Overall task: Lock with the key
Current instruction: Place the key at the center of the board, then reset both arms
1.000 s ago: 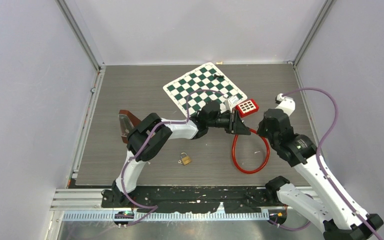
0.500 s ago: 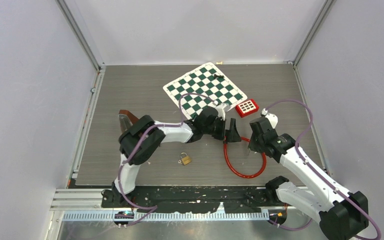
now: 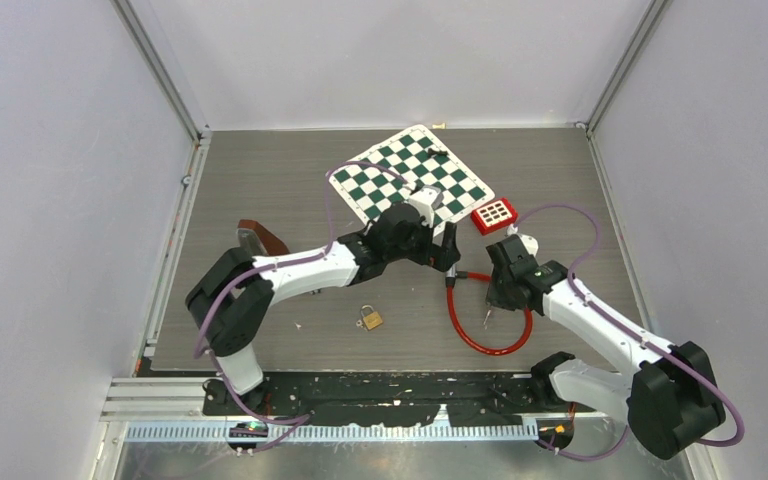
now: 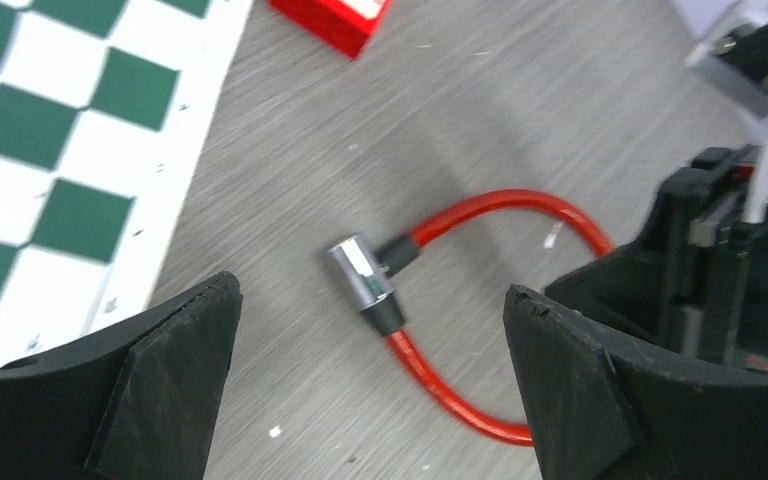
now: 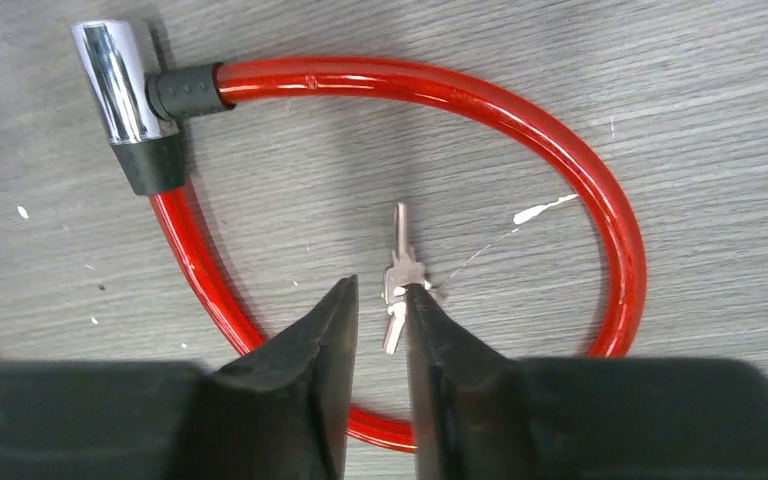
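A red cable lock [image 3: 480, 338] lies in a closed loop on the table, its chrome lock head [image 3: 451, 283] at the loop's upper left. My left gripper [image 3: 448, 252] hovers over the lock head [image 4: 363, 280], open wide and holding nothing [image 4: 372, 292]. A small bunch of silver keys [image 5: 398, 268] lies inside the loop [image 5: 560, 130], apart from the lock head [image 5: 120, 75]. My right gripper [image 5: 381, 290] stands just over the keys, its jaws narrowly apart. The keys' lower end sits between the fingertips, against the right one.
A small brass padlock [image 3: 369, 319] lies left of the loop. Behind it are a green-and-white chessboard [image 3: 410, 180] and a red gridded block [image 3: 494, 215]. A brown object [image 3: 257, 238] sits at the left. Both arms crowd the table's middle.
My left gripper opened, let go of the lock head and drew back left. The right arm swung in over the loop and its jaws parted around the keys.
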### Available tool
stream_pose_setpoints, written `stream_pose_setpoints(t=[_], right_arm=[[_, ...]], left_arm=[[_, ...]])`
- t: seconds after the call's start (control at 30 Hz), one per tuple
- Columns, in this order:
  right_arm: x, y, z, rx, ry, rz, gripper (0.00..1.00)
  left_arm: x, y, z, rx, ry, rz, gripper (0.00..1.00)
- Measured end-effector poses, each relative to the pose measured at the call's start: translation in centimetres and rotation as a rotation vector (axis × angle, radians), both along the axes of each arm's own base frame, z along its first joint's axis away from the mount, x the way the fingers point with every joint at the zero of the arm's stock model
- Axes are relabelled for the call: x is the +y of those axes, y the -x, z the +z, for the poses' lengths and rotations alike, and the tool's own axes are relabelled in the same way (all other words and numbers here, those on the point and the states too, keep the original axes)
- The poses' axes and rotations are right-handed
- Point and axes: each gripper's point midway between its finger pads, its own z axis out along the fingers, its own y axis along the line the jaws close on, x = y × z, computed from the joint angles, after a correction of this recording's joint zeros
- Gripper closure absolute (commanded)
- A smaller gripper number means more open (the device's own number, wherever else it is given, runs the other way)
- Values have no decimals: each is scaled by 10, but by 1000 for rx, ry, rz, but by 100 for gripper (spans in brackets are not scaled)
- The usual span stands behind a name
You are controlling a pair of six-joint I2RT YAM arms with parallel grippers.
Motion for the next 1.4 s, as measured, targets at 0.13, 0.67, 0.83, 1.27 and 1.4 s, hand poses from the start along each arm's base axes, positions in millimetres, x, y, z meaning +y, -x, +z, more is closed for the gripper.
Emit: stream_pose_setpoints(t=[0.13, 0.67, 0.83, 1.27, 1.4], right_arm=[[-1, -3, 2, -13, 1, -14, 34], [-40, -49, 179, -452, 85, -178, 4], [-81, -25, 278, -736, 73, -305, 4], [-141, 38, 371, -1013, 119, -411, 5], [-149, 57, 382, -1085, 100, -399, 4]], left_arm=[[35, 0, 12, -37, -94, 85, 0], [182, 71, 151, -218, -93, 218, 0], [245, 101, 197, -295, -46, 313, 1], [335, 167, 246, -435, 207, 381, 0], [349, 175, 236, -442, 249, 404, 0]])
